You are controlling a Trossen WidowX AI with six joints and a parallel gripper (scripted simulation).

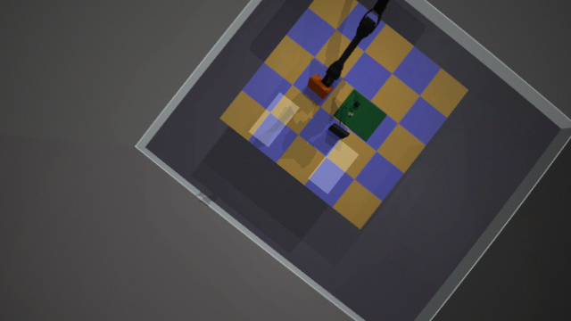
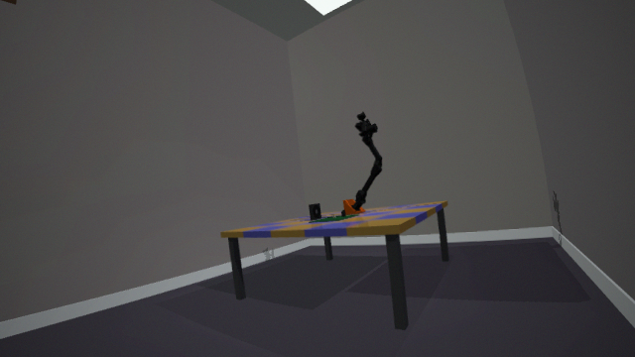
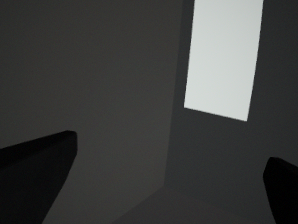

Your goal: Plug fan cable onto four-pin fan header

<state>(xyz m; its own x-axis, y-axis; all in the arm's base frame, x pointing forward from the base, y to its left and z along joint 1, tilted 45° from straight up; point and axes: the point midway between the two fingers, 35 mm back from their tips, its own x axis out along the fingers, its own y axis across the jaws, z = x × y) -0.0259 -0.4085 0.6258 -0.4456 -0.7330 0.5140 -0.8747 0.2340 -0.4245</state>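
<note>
The green board (image 1: 372, 117) (image 2: 333, 219) lies flat on the table. The black fan (image 1: 339, 130) (image 2: 315, 211) stands beside the board's edge. A thin dark cable loops from near the fan over the board's near corner; its plug is too small to make out. A small pale part (image 1: 351, 114) sits on the board; whether it is the header or the plug, and whether the two are joined, I cannot tell. My gripper (image 3: 173, 156) is open with nothing between its fingers. In the exterior view the arm holds it high above the table, away from the board and fan.
A small black block (image 1: 357, 103) sits on the board. An orange block (image 1: 319, 86) (image 2: 351, 206) stands at the arm's base, near the board. The table (image 1: 397, 98) (image 2: 372, 229) has a blue and ochre checkered top. The wrist view shows only walls, ceiling and a bright ceiling panel (image 3: 224, 60).
</note>
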